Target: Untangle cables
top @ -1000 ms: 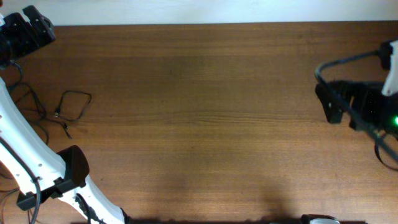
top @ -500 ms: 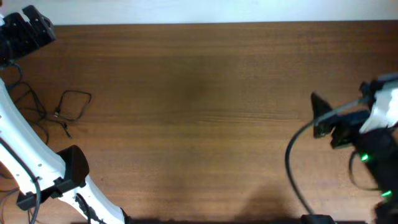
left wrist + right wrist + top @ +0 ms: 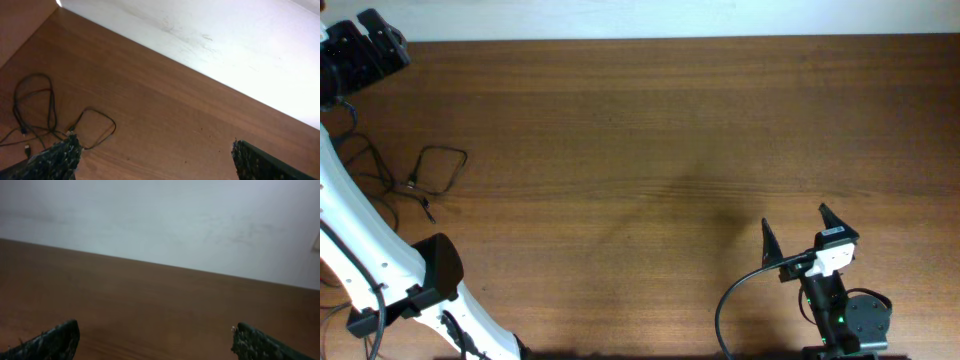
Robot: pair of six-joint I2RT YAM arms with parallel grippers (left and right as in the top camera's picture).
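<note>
Cables (image 3: 425,172) lay at the left edge of the worktop (image 3: 640,130), a loose tangle of thin black cords with one loop spread toward the centre. Their position matched the earlier overhead views.

The right tool (image 3: 794,220) had shifted. One second before, it sat at the right edge; it was now at the front of the worktop, right of centre, well apart from the cables. Its fingers were spread wide and held nothing. The left tool (image 3: 365,48) had stayed at the far left corner, beyond the cables. The left wrist view showed its fingers (image 3: 55,160) wide apart and empty.

The worktop was brown wood grain, and a white wall (image 3: 640,15) ran along its far edge.

The white left arm (image 3: 360,235) crossed the left side just beside the cables and covered part of the tangle. A thick black lead (image 3: 725,300) curved out from the right arm near the front edge.
</note>
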